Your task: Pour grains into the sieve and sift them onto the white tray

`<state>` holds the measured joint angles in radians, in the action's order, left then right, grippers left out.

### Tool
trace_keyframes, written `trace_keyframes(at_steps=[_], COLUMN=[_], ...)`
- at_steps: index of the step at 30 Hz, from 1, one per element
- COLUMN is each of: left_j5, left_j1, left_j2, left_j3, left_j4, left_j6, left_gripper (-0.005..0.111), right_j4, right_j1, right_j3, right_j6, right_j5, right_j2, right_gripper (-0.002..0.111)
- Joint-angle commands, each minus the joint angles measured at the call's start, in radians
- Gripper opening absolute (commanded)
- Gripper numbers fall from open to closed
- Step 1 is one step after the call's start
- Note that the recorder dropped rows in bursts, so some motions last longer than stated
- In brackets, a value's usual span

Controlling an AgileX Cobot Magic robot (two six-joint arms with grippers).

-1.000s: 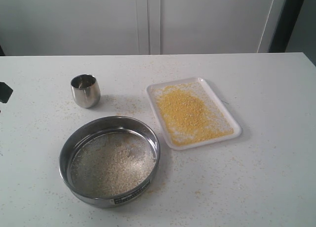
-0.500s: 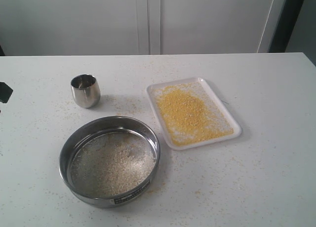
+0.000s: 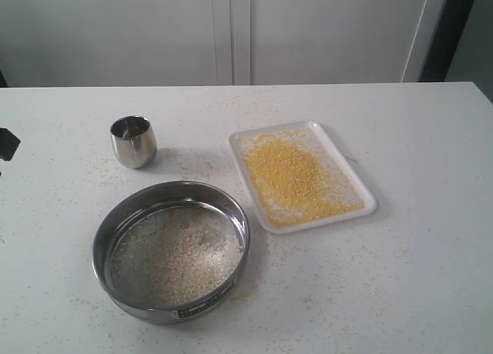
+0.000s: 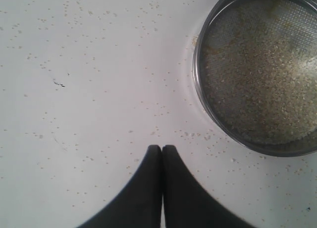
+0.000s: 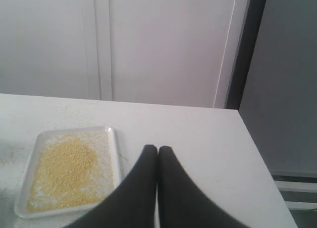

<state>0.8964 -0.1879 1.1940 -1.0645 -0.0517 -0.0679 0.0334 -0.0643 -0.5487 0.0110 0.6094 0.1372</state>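
Observation:
The round steel sieve [image 3: 171,250] sits on the table at front left, with pale off-white grains [image 3: 173,258] spread over its mesh; the left wrist view shows the sieve [image 4: 257,72] too. The white tray [image 3: 302,175] lies to its right, and fine yellow grains [image 3: 289,173] cover much of it. The right wrist view has the tray [image 5: 69,169] beside my right gripper [image 5: 157,148], which is shut and empty above the table. My left gripper [image 4: 162,147] is shut and empty over bare table beside the sieve. Neither gripper shows in the exterior view.
A small steel cup [image 3: 133,141] stands upright behind the sieve at the left. Stray grains speckle the white table [image 3: 400,277] around the sieve and tray. A dark object [image 3: 8,144] pokes in at the left edge. White cabinet doors stand behind the table.

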Motion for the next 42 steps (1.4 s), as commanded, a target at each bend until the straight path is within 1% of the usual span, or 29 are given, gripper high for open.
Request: trace_keyframes(at_steps=[1, 7, 11, 14, 20, 23, 35, 42], left_j5=[0.009, 0.009, 0.013, 0.011, 0.011, 0.011, 0.011, 0.009], left_j1=[0.001, 0.001, 0.001, 0.001, 0.001, 0.001, 0.001, 0.001], left_j2=[-0.011, -0.011, -0.011, -0.011, -0.011, -0.011, -0.011, -0.011], left_j3=[0.008, 0.008, 0.008, 0.008, 0.008, 0.008, 0.008, 0.008], left_j4=[0.0, 0.0, 0.0, 0.0, 0.0, 0.0, 0.0, 0.0], left_j6=[-0.002, -0.002, -0.002, -0.002, -0.002, -0.002, -0.002, -0.002], left_gripper=[0.0, 0.0, 0.0, 0.0, 0.0, 0.0, 0.0, 0.0], right_j4=[-0.018, -0.018, -0.02, -0.02, -0.02, -0.02, -0.02, -0.022], right_j1=[0.004, 0.004, 0.004, 0.004, 0.004, 0.004, 0.004, 0.004], right_j3=[0.03, 0.124, 0.201, 0.261, 0.36, 0.401, 0.549, 0.549], right_j6=[-0.011, -0.011, -0.011, -0.011, -0.011, -0.011, -0.011, -0.011], right_j5=[-0.032, -0.042, -0.043, -0.091, -0.095, -0.192, -0.245, -0.269], right_j2=[-0.055, -0.137, -0.137, -0.137, -0.137, -0.137, -0.137, -0.137], right_gripper=[0.0, 0.0, 0.0, 0.0, 0.0, 0.0, 0.0, 0.0])
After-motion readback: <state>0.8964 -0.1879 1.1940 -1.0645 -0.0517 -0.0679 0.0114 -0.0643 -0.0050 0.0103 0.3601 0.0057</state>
